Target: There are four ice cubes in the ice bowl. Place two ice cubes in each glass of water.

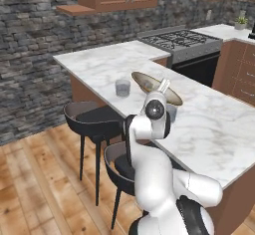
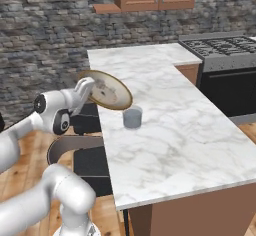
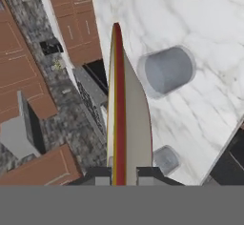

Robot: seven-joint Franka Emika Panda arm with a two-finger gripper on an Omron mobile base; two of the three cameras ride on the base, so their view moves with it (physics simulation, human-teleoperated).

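The claw (image 3: 125, 174) is clamped on the rim of the ice bowl (image 2: 107, 91), holding it lifted and tilted steeply over the table's (image 2: 170, 125) stool-side edge. One glass of water (image 2: 132, 117) stands just beside the bowl, the other (image 1: 122, 87) farther along that edge.

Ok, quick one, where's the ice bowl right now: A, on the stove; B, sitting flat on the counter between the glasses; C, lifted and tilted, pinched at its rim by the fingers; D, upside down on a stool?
C: the ice bowl is tipped steeply on edge above the marble counter, its rim clamped in the gripper, with a glass standing just beside it.
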